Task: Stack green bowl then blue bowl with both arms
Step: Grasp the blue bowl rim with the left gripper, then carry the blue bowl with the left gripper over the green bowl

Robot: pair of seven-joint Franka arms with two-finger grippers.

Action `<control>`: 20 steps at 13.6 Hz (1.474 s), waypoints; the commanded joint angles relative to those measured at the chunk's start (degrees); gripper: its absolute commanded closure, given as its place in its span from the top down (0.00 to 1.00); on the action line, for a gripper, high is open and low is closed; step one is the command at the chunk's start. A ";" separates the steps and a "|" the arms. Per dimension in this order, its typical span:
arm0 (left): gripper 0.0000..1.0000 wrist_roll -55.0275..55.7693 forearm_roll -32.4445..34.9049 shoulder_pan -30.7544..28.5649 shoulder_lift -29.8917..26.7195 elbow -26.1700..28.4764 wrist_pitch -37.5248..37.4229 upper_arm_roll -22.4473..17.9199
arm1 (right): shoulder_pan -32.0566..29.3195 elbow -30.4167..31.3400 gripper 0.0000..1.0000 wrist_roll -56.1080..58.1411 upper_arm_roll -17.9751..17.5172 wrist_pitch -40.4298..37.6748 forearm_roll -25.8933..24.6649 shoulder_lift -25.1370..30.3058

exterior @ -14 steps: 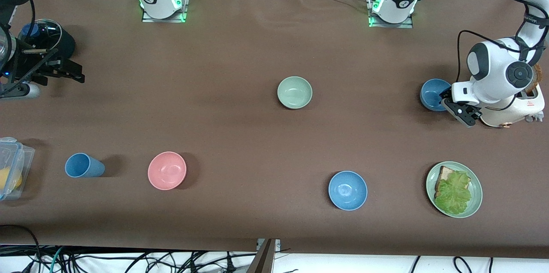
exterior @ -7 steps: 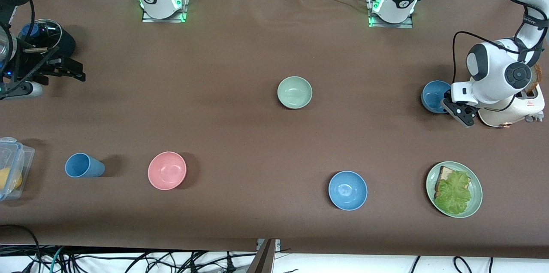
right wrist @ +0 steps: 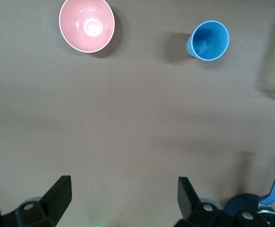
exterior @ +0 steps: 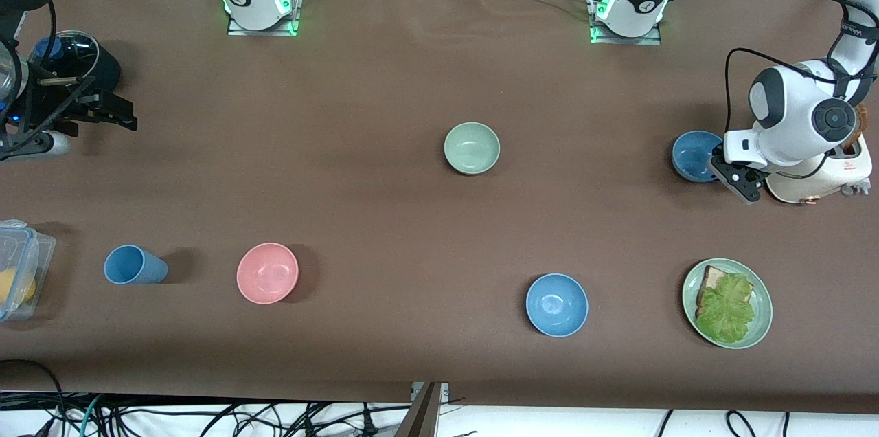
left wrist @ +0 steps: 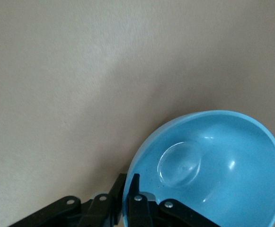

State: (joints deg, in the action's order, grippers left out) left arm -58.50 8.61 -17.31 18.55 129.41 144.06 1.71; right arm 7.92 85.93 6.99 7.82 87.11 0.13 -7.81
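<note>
Left end effector (exterior: 729, 172) is clamped on the rim of a blue bowl (exterior: 695, 155) at the left arm's end of the tabletop (exterior: 384, 217), beside a white toaster (exterior: 824, 179); one finger (left wrist: 137, 208) sits inside the rim, the other outside. Right end effector (right wrist: 123, 198) hangs released, fingers wide, over the right arm's end; that arm waits. Green bowl (exterior: 472, 148) stands mid-tabletop, untouched. Second blue bowl (exterior: 557, 304) lies nearer the front camera, beside the green plate (exterior: 761, 327). Pink bowl (exterior: 267, 273) and blue cup (exterior: 134, 264) stand toward the right arm's end.
</note>
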 commanded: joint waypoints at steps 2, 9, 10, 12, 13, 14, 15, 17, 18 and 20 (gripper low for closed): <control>0.00 -0.03 -4.11 -0.62 -1.50 -8.26 -12.79 3.46 | -0.63 0.56 0.99 -0.75 -0.52 -0.10 -0.75 0.51; 0.00 19.36 -6.50 1.49 -0.80 -21.81 -31.99 19.26 | -0.54 0.30 0.99 -0.67 -0.61 -0.01 -0.66 0.51; 0.00 22.96 -6.50 1.84 -0.53 -22.79 -32.87 21.64 | -0.54 0.47 0.99 -0.58 -0.61 -0.01 -0.66 0.51; 0.00 30.17 -6.59 5.60 0.87 -24.81 -33.66 23.59 | -0.63 0.47 0.99 -0.40 -0.61 -0.01 -0.66 0.51; 0.00 33.94 -6.68 8.75 0.87 -25.17 -33.58 23.68 | -0.63 0.47 0.99 -0.40 -0.61 -0.01 -0.66 0.51; 0.00 38.07 -7.81 12.18 1.48 -26.91 -33.58 23.60 | -0.63 0.30 0.99 -0.32 -0.52 0.07 -0.66 0.51; 0.00 41.77 -8.43 16.21 2.97 -29.97 -33.93 23.60 | -0.63 0.29 0.99 -0.23 -0.52 0.16 -0.66 0.51; 0.00 49.32 -8.44 22.90 6.30 -34.55 -34.19 23.33 | -0.71 0.47 0.99 -0.23 -0.44 0.16 -0.66 0.51; 0.00 52.76 -8.17 25.37 8.67 -36.92 -34.19 23.25 | -0.80 0.30 0.99 -0.23 -0.44 0.16 -0.66 0.51; 0.00 58.65 -7.82 29.68 11.76 -39.31 -34.19 23.16 | -0.72 0.29 0.99 -0.58 -0.44 0.16 -0.66 0.51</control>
State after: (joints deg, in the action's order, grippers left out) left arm -4.18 0.90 9.17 25.17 95.72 112.06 25.71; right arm 7.60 86.05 6.84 7.78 87.20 0.12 -7.87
